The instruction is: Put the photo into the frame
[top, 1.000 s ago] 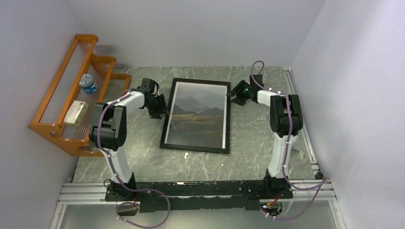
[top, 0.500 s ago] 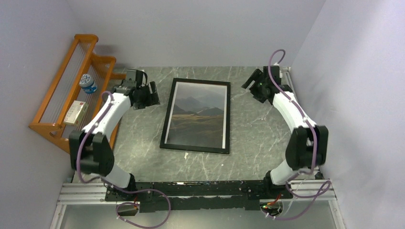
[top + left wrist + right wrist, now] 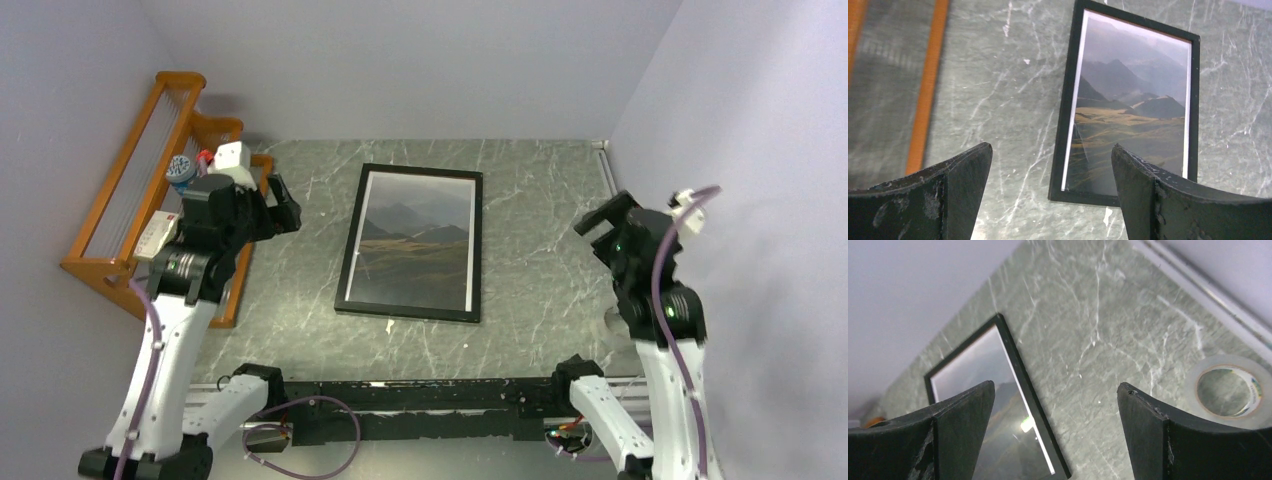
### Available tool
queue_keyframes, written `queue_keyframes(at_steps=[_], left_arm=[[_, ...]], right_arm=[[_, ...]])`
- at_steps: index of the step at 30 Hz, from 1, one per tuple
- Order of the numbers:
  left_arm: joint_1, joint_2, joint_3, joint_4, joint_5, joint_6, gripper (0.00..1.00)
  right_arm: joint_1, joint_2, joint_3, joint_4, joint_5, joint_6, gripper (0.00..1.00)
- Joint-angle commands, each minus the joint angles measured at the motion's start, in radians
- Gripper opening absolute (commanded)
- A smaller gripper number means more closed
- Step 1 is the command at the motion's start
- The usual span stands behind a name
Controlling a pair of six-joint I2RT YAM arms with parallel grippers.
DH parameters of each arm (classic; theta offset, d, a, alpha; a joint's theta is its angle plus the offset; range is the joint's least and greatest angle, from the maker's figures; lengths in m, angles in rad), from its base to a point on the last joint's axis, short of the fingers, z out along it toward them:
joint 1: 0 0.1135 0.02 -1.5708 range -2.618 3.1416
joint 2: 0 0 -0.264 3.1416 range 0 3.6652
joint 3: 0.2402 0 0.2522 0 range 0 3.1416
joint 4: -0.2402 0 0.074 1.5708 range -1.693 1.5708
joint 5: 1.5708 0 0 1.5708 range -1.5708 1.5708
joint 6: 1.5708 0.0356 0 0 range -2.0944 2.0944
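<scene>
Left gripper (image 3: 1050, 160) and right gripper (image 3: 1055, 395), both wide and empty, I've pulled back off the frame (image 3: 349, 245); photo (image 3: 415, 245) sits inside, so the job looks done.

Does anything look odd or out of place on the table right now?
A small white scrap lies on the table just off the near rail of the frame, like loose debris. The frame also lies slightly skewed to the table edges.

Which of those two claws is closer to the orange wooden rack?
Left. The left gripper hangs open right beside the orange rack, at its table-side edge. The right gripper, also open, is across the table, beyond the frame.
</scene>
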State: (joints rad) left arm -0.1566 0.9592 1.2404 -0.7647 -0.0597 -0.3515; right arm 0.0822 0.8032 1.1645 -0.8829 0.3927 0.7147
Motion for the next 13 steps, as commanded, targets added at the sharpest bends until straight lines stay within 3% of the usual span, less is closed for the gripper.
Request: queue_keyframes(at_steps=[1,13], left_arm=[[-0.002,-0.127,0.019,-0.069,-0.062,0.039,0.94],[-0.002,-0.296,0.036,-0.212,-0.046,-0.015,0.94]], right_arm=[[0.001,-0.106,0.020,-0.091,0.054,-0.035,0.96],[0.001,-0.219,0.048,-0.114,-0.006,-0.171,0.99]])
